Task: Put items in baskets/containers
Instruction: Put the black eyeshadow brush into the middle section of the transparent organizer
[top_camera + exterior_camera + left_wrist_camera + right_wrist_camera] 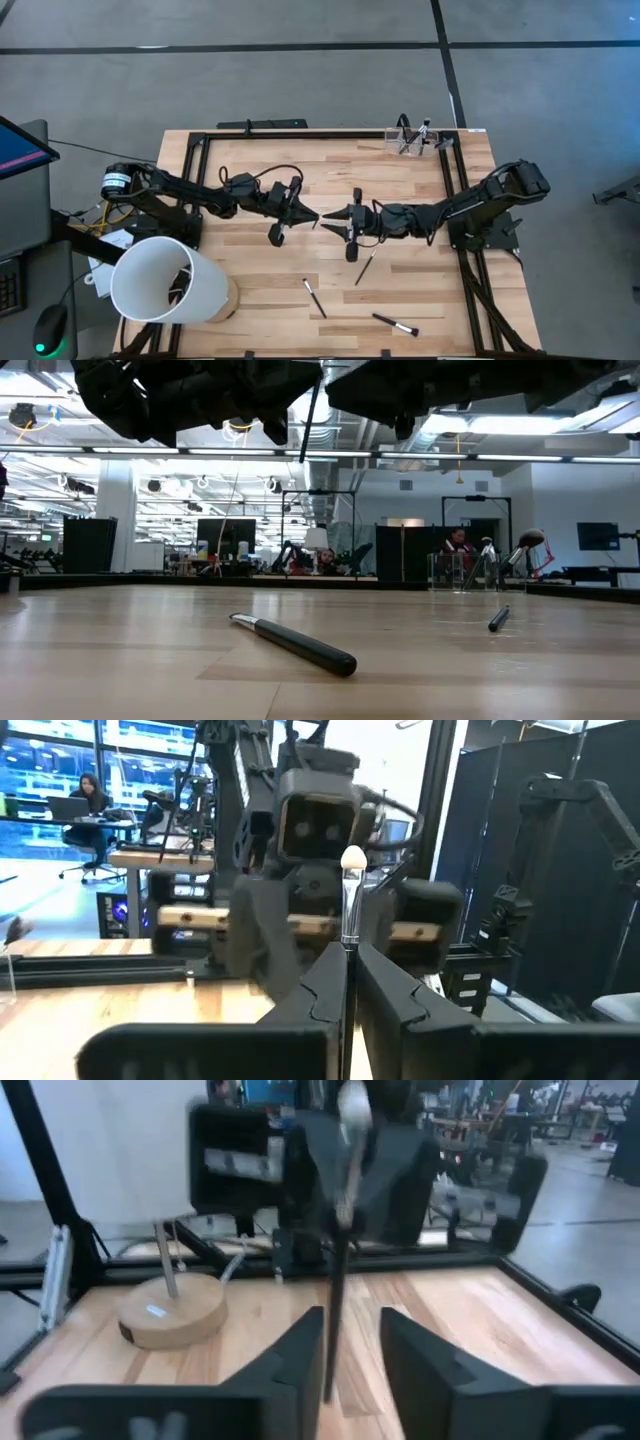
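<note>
High view: left claw [312,215] and right claw [326,214] meet tip to tip over mid-table [400,290], the brush between them barely visible. Left wrist view resolves it: left claw fingers [318,995] clamped on an upright makeup brush [351,900], pale bristle tip up. Right wrist view: right claw fingers [300,1355] parted, the brush's dark handle hanging between them, contact not discernible. Low view shows the same handle dangling between both arms, well above the table. 3 loose brushes [314,298] lie on the near table; the clear holder [410,141], with brushes standing inside, sits at the far right corner. White tub [165,280] near left.
</note>
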